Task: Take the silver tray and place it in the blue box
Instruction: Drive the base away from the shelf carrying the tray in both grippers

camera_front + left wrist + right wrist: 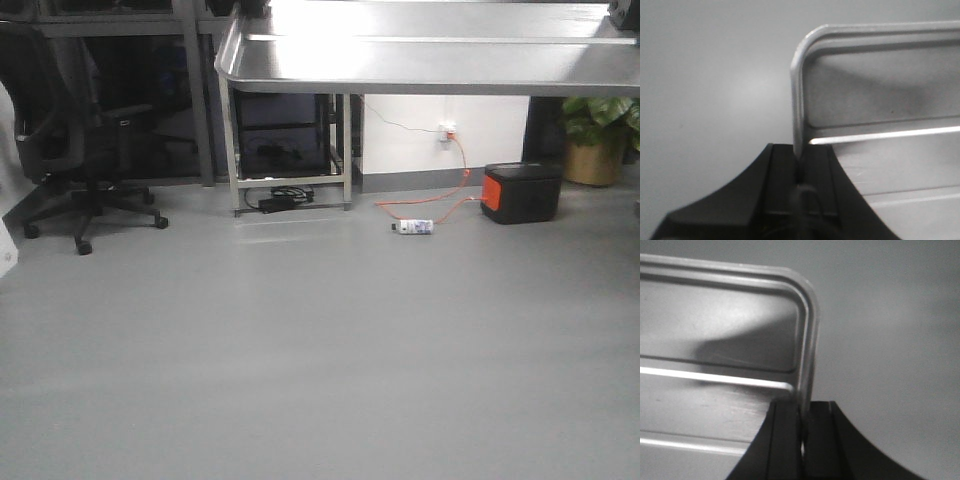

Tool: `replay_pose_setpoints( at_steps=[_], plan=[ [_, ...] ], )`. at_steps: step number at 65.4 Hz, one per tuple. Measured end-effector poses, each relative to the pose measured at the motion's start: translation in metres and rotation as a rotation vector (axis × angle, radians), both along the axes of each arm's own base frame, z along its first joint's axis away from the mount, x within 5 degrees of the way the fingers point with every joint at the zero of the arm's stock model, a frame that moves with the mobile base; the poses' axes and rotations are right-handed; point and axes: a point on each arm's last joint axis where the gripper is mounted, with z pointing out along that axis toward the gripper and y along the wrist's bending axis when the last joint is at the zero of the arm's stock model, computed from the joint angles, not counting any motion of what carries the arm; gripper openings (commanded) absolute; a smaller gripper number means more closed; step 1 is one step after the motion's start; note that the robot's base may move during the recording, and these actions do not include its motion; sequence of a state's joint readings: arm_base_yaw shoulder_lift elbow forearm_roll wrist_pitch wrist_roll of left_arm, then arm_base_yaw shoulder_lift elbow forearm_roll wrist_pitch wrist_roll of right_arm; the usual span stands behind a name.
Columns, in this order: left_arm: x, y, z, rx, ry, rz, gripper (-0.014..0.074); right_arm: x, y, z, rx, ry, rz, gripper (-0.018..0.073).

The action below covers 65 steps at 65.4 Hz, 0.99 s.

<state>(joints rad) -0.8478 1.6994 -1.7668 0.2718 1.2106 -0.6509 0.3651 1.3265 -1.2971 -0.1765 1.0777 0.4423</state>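
Note:
The silver tray (880, 100) is shiny, with a rounded corner, a low rolled rim and raised ribs across its floor. My left gripper (799, 157) is shut on its left rim, with grey surface showing beyond the rim. In the right wrist view the tray (715, 330) fills the left side, and my right gripper (802, 412) is shut on its right rim. The blue box is out of view. The grippers and the tray show at the top of the front view.
The front view shows grey floor and a metal-framed rack (430, 60) at the back, beyond the tray. An office chair (80, 150) stands at the left. A bottle (415, 227), a black-and-orange box (520, 192) and a potted plant (600, 140) are at the right.

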Motion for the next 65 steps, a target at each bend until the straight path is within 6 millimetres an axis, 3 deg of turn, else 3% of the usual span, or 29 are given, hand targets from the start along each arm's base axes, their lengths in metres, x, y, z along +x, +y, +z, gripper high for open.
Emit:
replay_pose_setpoints(
  at_steps=[65],
  plan=[
    [0.010, -0.011, -0.021, 0.014, 0.050, 0.009, -0.0105, -0.001, -0.001, -0.001, -0.015, 0.012, -0.004, 0.0059]
  ],
)
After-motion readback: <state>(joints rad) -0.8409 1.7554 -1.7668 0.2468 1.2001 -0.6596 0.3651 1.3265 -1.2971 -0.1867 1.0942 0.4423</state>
